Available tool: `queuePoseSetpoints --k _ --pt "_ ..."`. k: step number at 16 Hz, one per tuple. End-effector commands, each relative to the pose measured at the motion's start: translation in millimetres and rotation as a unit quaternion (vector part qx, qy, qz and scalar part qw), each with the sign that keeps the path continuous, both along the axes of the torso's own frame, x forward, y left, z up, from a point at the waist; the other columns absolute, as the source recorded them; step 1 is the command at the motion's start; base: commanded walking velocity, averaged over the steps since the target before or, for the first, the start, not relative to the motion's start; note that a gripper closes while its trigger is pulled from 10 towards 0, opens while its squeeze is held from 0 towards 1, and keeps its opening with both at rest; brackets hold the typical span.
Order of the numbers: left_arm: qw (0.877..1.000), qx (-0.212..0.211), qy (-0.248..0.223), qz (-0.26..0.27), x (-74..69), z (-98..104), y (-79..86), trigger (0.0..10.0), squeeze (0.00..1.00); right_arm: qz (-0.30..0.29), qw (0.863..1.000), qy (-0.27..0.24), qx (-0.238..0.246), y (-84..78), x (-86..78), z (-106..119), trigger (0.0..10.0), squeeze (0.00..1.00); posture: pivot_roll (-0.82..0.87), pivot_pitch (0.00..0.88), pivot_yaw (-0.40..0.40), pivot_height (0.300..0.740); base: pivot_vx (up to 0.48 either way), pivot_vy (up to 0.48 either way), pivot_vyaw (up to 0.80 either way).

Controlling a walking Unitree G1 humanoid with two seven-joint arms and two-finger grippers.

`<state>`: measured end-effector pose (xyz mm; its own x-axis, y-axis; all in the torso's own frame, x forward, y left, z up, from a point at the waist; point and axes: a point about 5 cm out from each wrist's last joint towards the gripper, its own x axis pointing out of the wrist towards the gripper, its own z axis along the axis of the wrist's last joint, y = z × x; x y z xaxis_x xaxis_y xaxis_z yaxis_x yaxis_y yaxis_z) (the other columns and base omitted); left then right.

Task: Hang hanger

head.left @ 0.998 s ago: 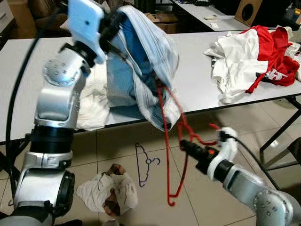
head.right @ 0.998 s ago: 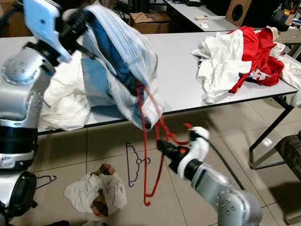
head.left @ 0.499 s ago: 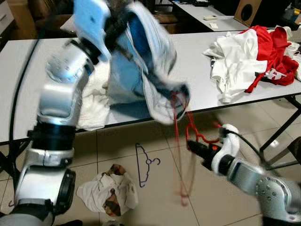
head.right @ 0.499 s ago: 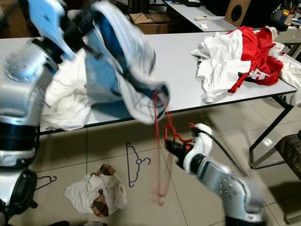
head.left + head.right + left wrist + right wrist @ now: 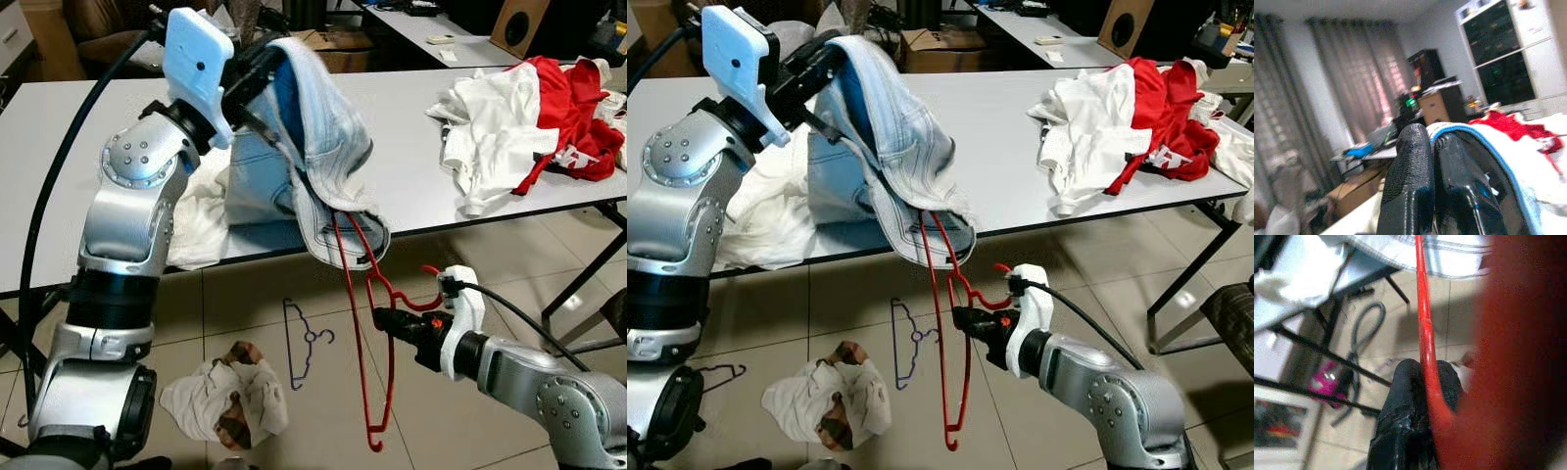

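Halfway, probably: red hanger (image 5: 364,323) gripped near the hook by right gripper (image 5: 384,319), top end inside denim garment (image 5: 313,166) pinched by left gripper (image 5: 257,70) above table (image 5: 411,186). Hanging up not yet done.

This looks like an office or lab workroom rather than a home. A long white table (image 5: 59,127) on black metal legs stands on a floor of pale tiles (image 5: 245,294), and a second table of the same kind (image 5: 441,39) sits behind it. Cardboard boxes (image 5: 931,44) are stacked at the back, and a wooden speaker box (image 5: 517,24) leans at the far right. The left wrist view takes in long curtains (image 5: 1347,78) over a bright window and a tall dark cabinet (image 5: 1498,54) (glass-fronted, it seems). Heaps of clothes (image 5: 519,117) cover the table, and a cable (image 5: 1361,328) trails across the floor.
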<state>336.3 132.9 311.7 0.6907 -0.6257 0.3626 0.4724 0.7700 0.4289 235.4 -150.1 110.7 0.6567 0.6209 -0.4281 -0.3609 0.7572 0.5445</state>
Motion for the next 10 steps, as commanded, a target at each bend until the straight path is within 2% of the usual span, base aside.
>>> queuePoseSetpoints --k 1,3,5,6,7,8,9,10 --pt "0.999 0.009 -0.013 -0.03 -7.3 6 -8.2 0.0 0.0 -0.022 1.0 -0.006 0.019 -7.2 5.2 5 10.0 0.0 -0.06 0.0 -0.057 0.74 0.0 0.0 0.0" --pt "0.998 0.033 0.012 -0.061 -12.6 -4 -9.6 0.0 0.0 -0.069 0.996 -0.002 0.055 -16.7 16.6 5 10.0 0.0 -0.06 0.0 -0.048 0.74 0.0 0.0 0.0" --pt "0.993 0.068 0.053 -0.083 -23.2 -22 -3.1 0.0 0.0 -0.118 0.987 0.0 0.112 -23.2 34.4 7 10.0 0.0 -0.07 0.0 -0.034 0.74 0.0 0.0 0.0" --pt "0.992 0.079 0.066 -0.078 -24.5 -28 0.6 0.0 0.0 -0.143 0.98 -0.005 0.138 -25.6 45.1 11 10.0 0.0 -0.05 0.0 -0.038 0.74 0.0 0.0 0.0" --pt "0.991 0.089 0.074 -0.063 -23.8 -33 5.1 0.0 0.0 -0.152 0.976 -0.009 0.153 -26.3 50.1 14 10.0 0.0 -0.05 0.0 -0.04 0.74 0.0 0.0 0.0" --pt "0.988 0.122 0.092 -0.018 -21.3 -45 17.6 0.0 0.0 -0.17 0.967 -0.022 0.189 -26.4 60.7 23 10.0 0.0 -0.05 0.0 -0.041 0.74 0.0 0.0 0.0" --pt "0.984 0.135 0.115 0.03 -17.8 -56 30.8 0.0 0.0 -0.185 0.955 -0.032 0.229 -26.2 70.3 33 10.0 0.0 -0.05 0.0 -0.041 0.74 0.0 0.0 0.0" --pt "0.977 0.137 0.142 0.075 -15.6 -69 44.2 0.0 0.0 -0.212 0.945 -0.044 0.245 -28.5 80.9 41 10.0 0.0 -0.04 0.0 -0.043 0.74 0.0 0.0 0.0"
